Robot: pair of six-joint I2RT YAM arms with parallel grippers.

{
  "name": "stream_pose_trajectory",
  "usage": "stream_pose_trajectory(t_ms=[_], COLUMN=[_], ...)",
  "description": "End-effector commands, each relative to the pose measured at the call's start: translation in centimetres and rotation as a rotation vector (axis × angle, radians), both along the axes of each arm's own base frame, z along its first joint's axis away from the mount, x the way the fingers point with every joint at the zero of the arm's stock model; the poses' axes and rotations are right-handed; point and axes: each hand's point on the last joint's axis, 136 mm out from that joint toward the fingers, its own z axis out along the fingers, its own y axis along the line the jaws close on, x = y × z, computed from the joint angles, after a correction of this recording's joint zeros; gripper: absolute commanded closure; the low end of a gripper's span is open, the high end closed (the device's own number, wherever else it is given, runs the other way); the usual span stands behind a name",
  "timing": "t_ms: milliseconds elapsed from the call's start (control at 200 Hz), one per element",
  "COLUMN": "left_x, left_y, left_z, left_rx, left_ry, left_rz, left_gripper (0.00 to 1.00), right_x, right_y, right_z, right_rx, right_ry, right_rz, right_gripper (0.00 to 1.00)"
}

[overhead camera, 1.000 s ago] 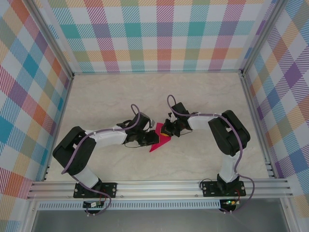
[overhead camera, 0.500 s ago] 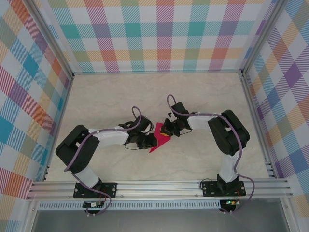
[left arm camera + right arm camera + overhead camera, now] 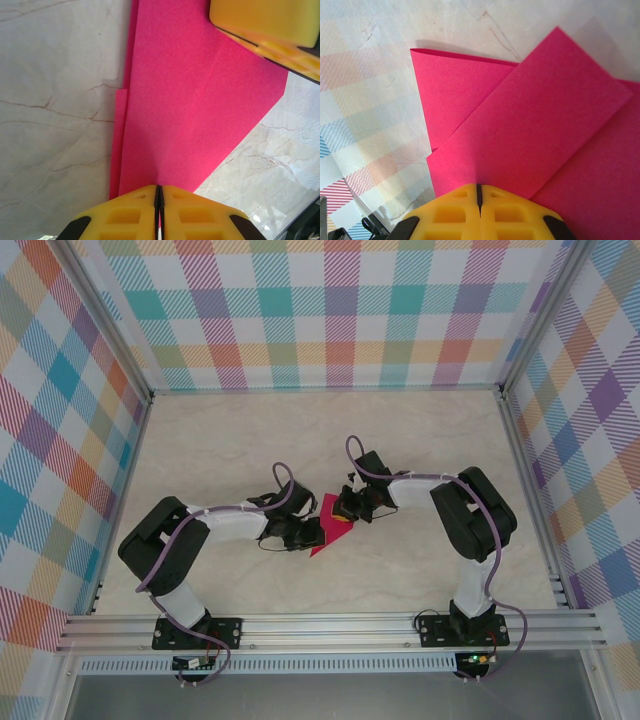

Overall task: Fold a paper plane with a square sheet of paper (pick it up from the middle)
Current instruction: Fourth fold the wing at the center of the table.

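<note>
Table (image 3: 420, 430): pale, marble-patterned top. Walls (image 3: 330, 310): pastel checked panels on three sides. Frame (image 3: 330, 625): aluminium rails across the near edge.

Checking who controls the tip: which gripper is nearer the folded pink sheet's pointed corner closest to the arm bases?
Left. The left gripper meets the folded pink sheet just beyond that corner. The right gripper touches the sheet's right part, farther from it.
</note>
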Motion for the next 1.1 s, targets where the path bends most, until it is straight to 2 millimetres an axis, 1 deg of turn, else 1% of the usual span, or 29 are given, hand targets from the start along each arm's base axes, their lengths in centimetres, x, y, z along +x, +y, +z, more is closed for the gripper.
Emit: stream_pose_trajectory(t_ms=[0, 100, 265, 345, 605, 1095], left_x=[-1.6, -1.6, -1.1, -1.2, -2.0, -3.2], left_y=[1.9, 1.7, 0.3, 0.1, 0.9, 2.7], left_z=[-2.0, -1.7, 0.9, 1.4, -0.3, -1.6], left_rx=[0.090, 0.085, 0.001, -0.015, 0.024, 0.095], left_ry=[0.064, 0.059, 0.018, 0.013, 0.051, 0.088], left_rz=[0.013, 0.009, -0.002, -0.003, 0.004, 0.009], left_gripper=[0.89, 0.90, 0.89, 0.88, 0.89, 0.92], right_x=[-2.1, -2.2, -2.3, -2.3, -2.5, -2.6], right_y=[-3.5, -3.5, -3.6, -3.6, -3.7, -3.8], right_z=[-6.0, -6.0, -6.0, -6.0, -6.3, -6.5], right_rx=[-0.215, -0.216, -0.217, -0.217, -0.224, -0.229], right_ry=[0.112, 0.112, 0.114, 0.115, 0.119, 0.127], right_rz=[-0.046, -0.043, -0.044, -0.044, -0.044, -0.045], right_gripper=[0.96, 0.96, 0.96, 0.96, 0.96, 0.97])
